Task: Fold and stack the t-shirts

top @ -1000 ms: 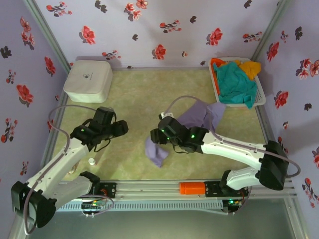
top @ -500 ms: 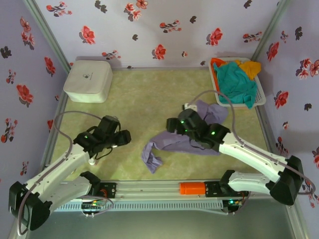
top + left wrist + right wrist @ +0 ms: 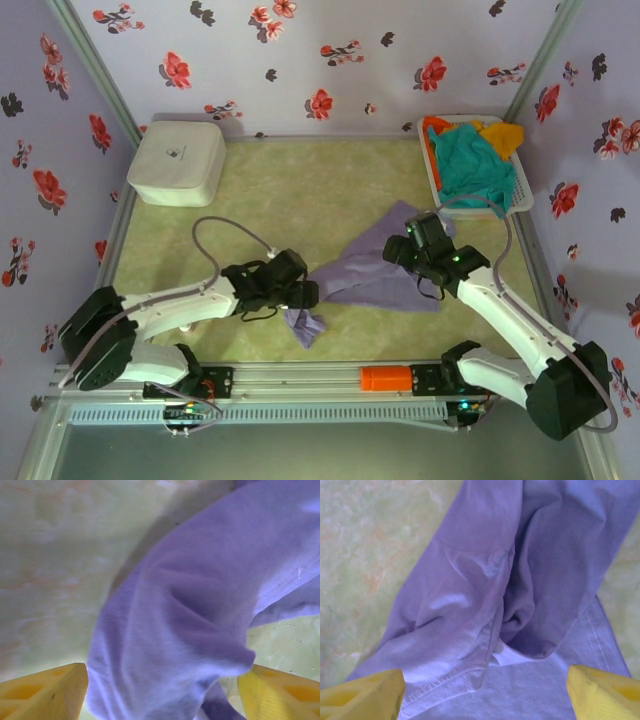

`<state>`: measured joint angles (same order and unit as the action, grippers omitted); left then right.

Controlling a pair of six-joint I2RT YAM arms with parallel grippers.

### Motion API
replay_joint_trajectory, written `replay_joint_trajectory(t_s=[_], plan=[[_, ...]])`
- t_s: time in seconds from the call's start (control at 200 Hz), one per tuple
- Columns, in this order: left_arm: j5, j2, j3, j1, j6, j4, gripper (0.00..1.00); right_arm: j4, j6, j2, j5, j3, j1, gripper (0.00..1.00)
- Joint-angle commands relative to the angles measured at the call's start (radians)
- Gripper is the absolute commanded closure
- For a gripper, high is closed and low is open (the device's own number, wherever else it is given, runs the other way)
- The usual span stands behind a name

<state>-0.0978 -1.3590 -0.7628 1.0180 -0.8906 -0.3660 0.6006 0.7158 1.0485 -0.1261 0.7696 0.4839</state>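
A pale lavender t-shirt (image 3: 372, 275) lies crumpled in a long diagonal strip across the middle of the mat. My left gripper (image 3: 305, 294) is at its near-left end, just above a bunched tail of cloth. In the left wrist view its yellow fingertips (image 3: 47, 692) stand wide apart, open, with a fold of the t-shirt (image 3: 200, 605) between them. My right gripper (image 3: 396, 250) hovers over the far-right part. It is open too, and its fingertips (image 3: 362, 695) flank the hemmed cloth (image 3: 485, 605). More t-shirts, teal (image 3: 470, 165), orange and yellow, sit piled in a white basket (image 3: 524, 200).
A white rounded plastic box (image 3: 177, 162) stands at the back left corner. The basket is at the back right. An aluminium rail with an orange part (image 3: 385, 378) runs along the near edge. Bare green mat (image 3: 300, 190) lies between box and basket.
The left arm has swung right to the shirt's near-left end. The right arm has drawn back to the right, and the shirt now lies stretched out flatter. Both pairs of jaws stand wider.
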Motion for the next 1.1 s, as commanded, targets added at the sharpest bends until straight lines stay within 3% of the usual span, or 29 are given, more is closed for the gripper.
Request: replay_joint_trajectory(t_s=[0.0,0.165,0.2,0.31,0.475,0.75,0.85,0.905,0.965,1.09], plan=[[-0.053,-0.061,-0.03,0.028,-0.024,0.068,0.22,0.003,0.008,-0.027,0.042,-0.019,-0.01,0.16],[-0.087,-0.13,-0.062,0.04,-0.001,0.081,0.35,0.044,-0.003,-0.045,0.041,-0.006,-0.022,0.16],[-0.105,-0.142,-0.081,0.04,0.017,0.052,0.41,0.051,-0.006,-0.053,0.037,-0.006,-0.025,0.16],[-0.212,-0.18,-0.175,0.039,0.117,-0.126,0.75,0.071,-0.009,-0.086,0.023,-0.013,-0.041,0.16],[-0.361,-0.204,-0.283,0.011,0.281,-0.334,0.93,0.092,-0.004,-0.152,0.022,-0.048,-0.062,0.16],[-0.394,-0.133,-0.324,-0.227,0.54,-0.301,0.93,0.111,-0.007,-0.174,0.025,-0.057,-0.083,0.15],[-0.394,-0.152,-0.363,-0.304,0.648,-0.225,0.88,0.113,-0.005,-0.166,0.033,-0.049,-0.086,0.15],[-0.393,-0.177,-0.394,-0.341,0.684,-0.2,0.77,0.116,-0.006,-0.161,0.036,-0.041,-0.088,0.15],[-0.383,-0.212,-0.452,-0.372,0.688,-0.223,0.52,0.127,-0.012,-0.159,0.035,-0.031,-0.088,0.15],[-0.32,-0.265,-0.58,-0.383,0.63,-0.342,0.41,0.146,-0.025,-0.168,0.025,-0.025,-0.091,0.15]])
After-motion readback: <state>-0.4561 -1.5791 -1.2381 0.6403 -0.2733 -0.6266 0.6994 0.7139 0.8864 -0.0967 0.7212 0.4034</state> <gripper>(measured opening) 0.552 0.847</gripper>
